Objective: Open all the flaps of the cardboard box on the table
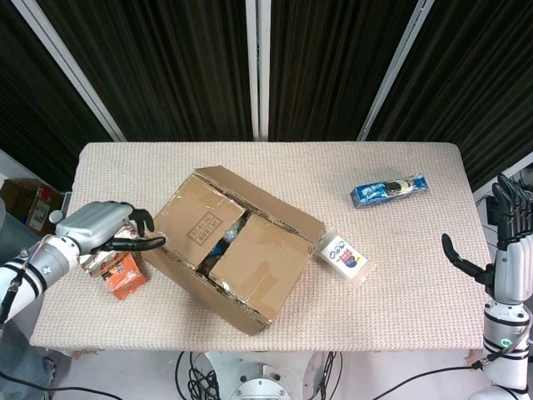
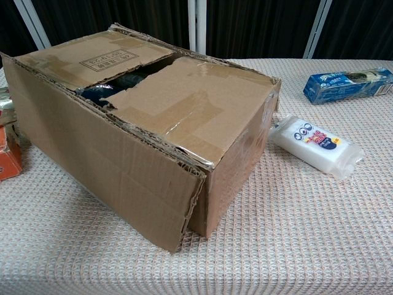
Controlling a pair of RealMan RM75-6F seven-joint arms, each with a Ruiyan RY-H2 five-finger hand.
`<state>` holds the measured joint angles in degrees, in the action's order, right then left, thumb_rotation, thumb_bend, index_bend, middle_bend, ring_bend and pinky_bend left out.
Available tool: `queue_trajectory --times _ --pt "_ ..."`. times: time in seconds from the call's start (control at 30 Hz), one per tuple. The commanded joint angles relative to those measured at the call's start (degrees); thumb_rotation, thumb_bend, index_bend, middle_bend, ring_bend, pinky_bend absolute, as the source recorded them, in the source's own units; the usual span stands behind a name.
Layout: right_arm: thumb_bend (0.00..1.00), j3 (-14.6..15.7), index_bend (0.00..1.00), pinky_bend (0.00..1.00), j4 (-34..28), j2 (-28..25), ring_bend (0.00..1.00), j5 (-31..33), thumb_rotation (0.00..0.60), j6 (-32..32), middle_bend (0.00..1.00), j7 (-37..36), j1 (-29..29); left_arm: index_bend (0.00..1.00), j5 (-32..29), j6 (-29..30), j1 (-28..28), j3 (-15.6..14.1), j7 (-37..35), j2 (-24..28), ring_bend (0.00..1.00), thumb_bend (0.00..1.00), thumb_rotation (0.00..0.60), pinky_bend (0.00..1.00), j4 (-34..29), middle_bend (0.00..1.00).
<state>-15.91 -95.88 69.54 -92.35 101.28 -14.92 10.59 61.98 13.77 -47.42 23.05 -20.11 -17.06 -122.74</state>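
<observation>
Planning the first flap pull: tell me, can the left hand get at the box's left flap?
Probably yes: the left hand sits beside the cardboard box, fingertips at its left flap, nothing between.

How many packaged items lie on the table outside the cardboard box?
4: a blue snack pack at the far right, a white pouch touching the box's right side, an orange packet and a white-and-red one under the left hand. Others may be hidden.

We see a box (image 2: 147,129) of brown cardboard, matt and rough, with torn edges and strips of smooth tape on top. The table (image 1: 400,275) wears a bumpy woven cloth, pale and dull. At the right the white pouch (image 2: 316,146) looks like smooth plastic, and the blue packet (image 2: 347,85) is shiny. The left hand (image 1: 104,229) has a smooth silver-grey shell with black fingers.
</observation>
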Motion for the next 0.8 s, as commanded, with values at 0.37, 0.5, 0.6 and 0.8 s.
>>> queue_trajectory --times 0.37,0.5,0.6,0.8 --pt "0.20 0.2 0.00 0.00 0.4 -0.9 0.00 0.7 0.600 1.1 0.00 -1.5 -1.2 0.07 2.2 27.3 -0.6 -4.8 25.5 -29.5 0.10 0.00 0.371 0.19 2.3 0.15" --pt "0.20 0.1 0.00 0.00 0.3 -1.6 0.00 0.9 0.600 1.6 0.00 -1.9 -1.8 0.03 -4.2 31.0 -5.1 -7.6 36.5 -37.7 0.08 0.00 0.445 0.17 3.5 0.07" --pt "0.20 0.1 0.00 0.00 0.5 -2.0 0.00 1.3 0.600 1.7 0.00 -2.4 -2.1 0.00 -9.4 34.5 -7.9 -9.1 43.5 -42.1 0.07 0.00 0.527 0.16 4.4 0.02" --pt "0.20 0.1 0.00 0.00 1.5 -2.0 0.00 2.0 0.600 1.4 0.00 -3.8 -2.3 0.00 -17.6 41.3 -11.2 -10.8 52.0 -48.7 0.07 0.00 0.600 0.16 6.7 0.01"
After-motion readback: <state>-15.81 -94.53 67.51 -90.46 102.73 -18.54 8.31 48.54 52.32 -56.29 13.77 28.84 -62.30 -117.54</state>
